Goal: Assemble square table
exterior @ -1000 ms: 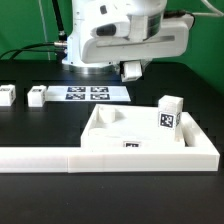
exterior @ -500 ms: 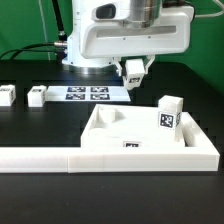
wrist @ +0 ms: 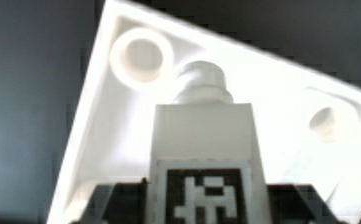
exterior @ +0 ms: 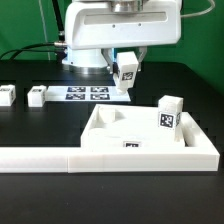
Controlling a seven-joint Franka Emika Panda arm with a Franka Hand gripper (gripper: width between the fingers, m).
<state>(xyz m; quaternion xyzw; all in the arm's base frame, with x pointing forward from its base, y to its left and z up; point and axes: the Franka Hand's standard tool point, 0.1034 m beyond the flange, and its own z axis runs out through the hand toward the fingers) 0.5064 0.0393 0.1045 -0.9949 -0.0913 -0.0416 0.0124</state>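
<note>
The hand [exterior: 126, 71] clasps a short white tagged block leg [wrist: 198, 140] — the white plastic square slab [exterior: 170, 152] lies ahead of the hand.

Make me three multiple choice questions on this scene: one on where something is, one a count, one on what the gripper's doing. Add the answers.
1. Where does the upright leg stand?
A. On the slab's corner at the exterior view's right
B. At the slab's middle
C. Off the slab, on the table

2. How many loose legs sit on the table at the exterior view's left?
A. None
B. Two
C. Four

3. What is the gripper doing?
A. Hanging open and empty
B. Pressing on the slab
C. Holding a tagged leg in the air

Answers: 1 A, it rises from the slab's right corner. 2 B, two small blocks sit side by side there. 3 C, the leg hangs between the fingers, clear of the table.
</note>
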